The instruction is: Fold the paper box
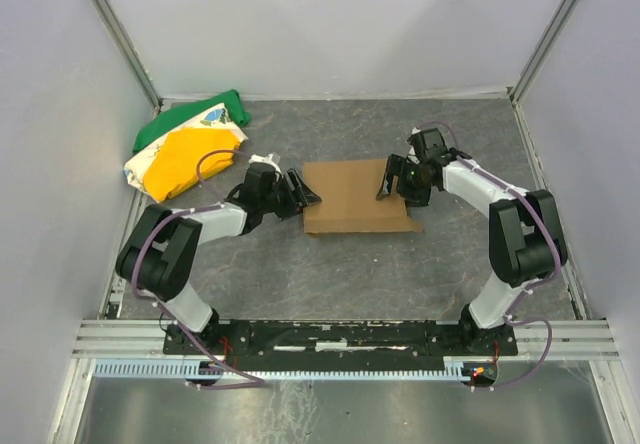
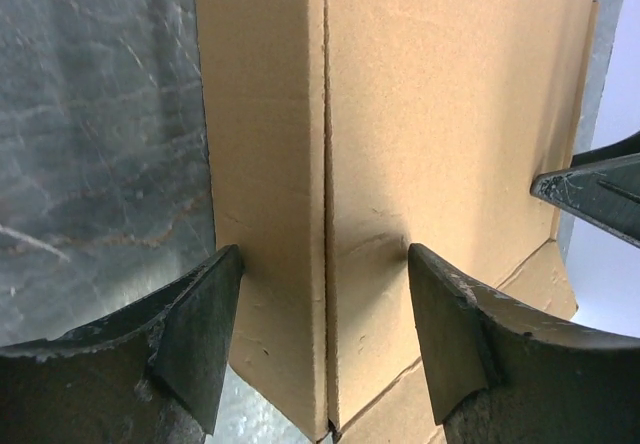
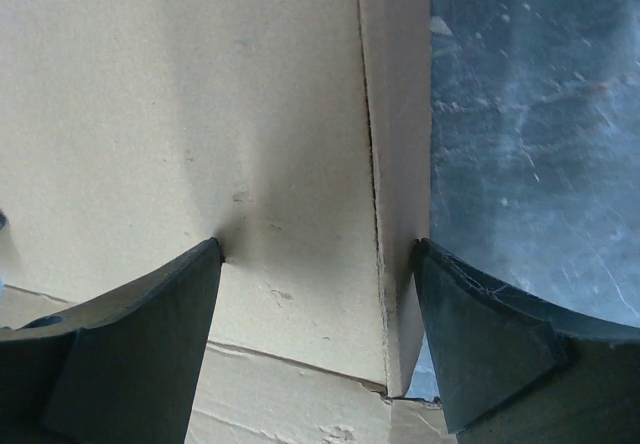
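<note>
**Mia:** What is the left hand [image 1: 303,196] doing?

**Tom:** It is sitting wide open at the left side of the paper box [image 1: 348,199]. A fold line is running through its open gap. It is holding nothing.

**Mia:** Where is the box lying?

**Tom:** In the middle of the worktop [image 1: 300,284], between both hands.

**Mia:** And the right hand [image 1: 392,180]?

**Tom:** Wide open too, at the right side, gripping nothing.

**Mia:** What could be going wrong soon?

**Tom:** I think the box could be sliding away, or creasing in the wrong spot, if one hand is pushing harder.
</note>
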Motion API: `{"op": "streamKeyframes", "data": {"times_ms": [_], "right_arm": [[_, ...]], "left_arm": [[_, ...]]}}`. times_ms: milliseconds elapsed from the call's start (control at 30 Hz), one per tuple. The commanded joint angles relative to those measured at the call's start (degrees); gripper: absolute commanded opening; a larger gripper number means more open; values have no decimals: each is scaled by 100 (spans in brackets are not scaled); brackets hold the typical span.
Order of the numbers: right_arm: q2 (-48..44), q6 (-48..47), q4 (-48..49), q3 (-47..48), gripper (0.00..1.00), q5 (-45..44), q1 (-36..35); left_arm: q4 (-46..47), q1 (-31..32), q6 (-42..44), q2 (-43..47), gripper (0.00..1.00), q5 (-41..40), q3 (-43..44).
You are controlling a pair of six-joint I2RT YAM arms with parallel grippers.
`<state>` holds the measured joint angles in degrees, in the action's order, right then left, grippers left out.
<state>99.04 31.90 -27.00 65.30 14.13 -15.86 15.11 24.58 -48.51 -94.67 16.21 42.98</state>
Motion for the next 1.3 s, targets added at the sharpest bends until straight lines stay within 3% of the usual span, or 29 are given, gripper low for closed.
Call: {"op": "streamKeyframes", "data": {"times_ms": [0,133,300,600,867,1267], "right_arm": [[-829,-142,-236,-104,85,-361,-136],[-2299,-164,-504,-464,85,-1214,-158],[-3844,447,-935,-1037,79,-1115,-425],[-5579,3223,-192,-2819,80,-578,-653],[-4873,3714,1034,-3176,81,-598,-1134],[-3726,4244,1645,-3166,78,-1347,-1521]], "left_arm": [[-277,232,-116,564,74,-211,98],[-819,212,290,710,75,-567,386],[-675,213,289,768,75,-749,377],[-634,214,354,422,75,-670,514],[-537,222,312,312,75,-554,491],[-372,223,341,240,75,-369,375]]}}
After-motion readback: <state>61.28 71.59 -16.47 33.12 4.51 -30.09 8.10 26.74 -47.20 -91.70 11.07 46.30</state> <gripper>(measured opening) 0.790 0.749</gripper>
